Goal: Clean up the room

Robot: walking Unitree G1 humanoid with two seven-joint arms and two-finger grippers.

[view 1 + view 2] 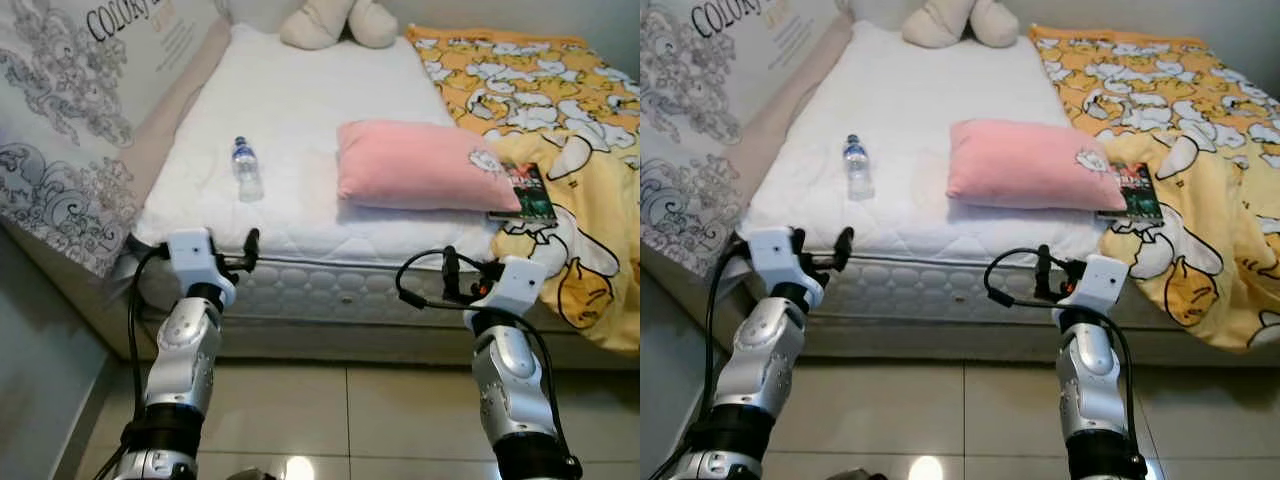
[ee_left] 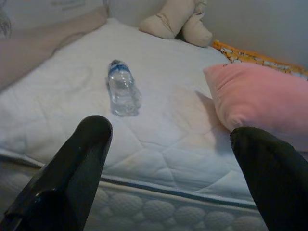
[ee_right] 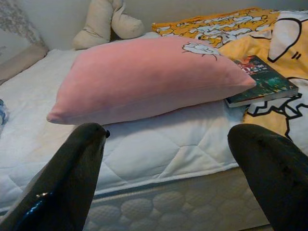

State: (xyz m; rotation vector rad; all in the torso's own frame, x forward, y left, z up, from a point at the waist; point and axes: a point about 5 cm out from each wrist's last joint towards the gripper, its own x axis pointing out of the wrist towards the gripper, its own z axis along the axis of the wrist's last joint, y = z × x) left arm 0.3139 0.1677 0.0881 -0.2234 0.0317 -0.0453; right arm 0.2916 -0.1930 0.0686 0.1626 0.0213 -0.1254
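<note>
A clear water bottle (image 1: pixel 246 170) lies on its side on the white mattress (image 1: pixel 300 110) — at about nine o'clock from the pink pillow (image 1: pixel 420 165), well apart. A book (image 1: pixel 524 194) touches the pillow's three o'clock edge, on the yellow blanket (image 1: pixel 560 110). Left claw (image 2: pixel 168 168) and right claw (image 3: pixel 166 168) hover at the bed's near edge — both spread wide, holding nothing.

Water bottle (image 1: pixel 246 170) lying on white mattress (image 1: pixel 300 120), pink pillow (image 1: pixel 420 165) beside; book (image 1: pixel 527 193) touching pillow.
</note>
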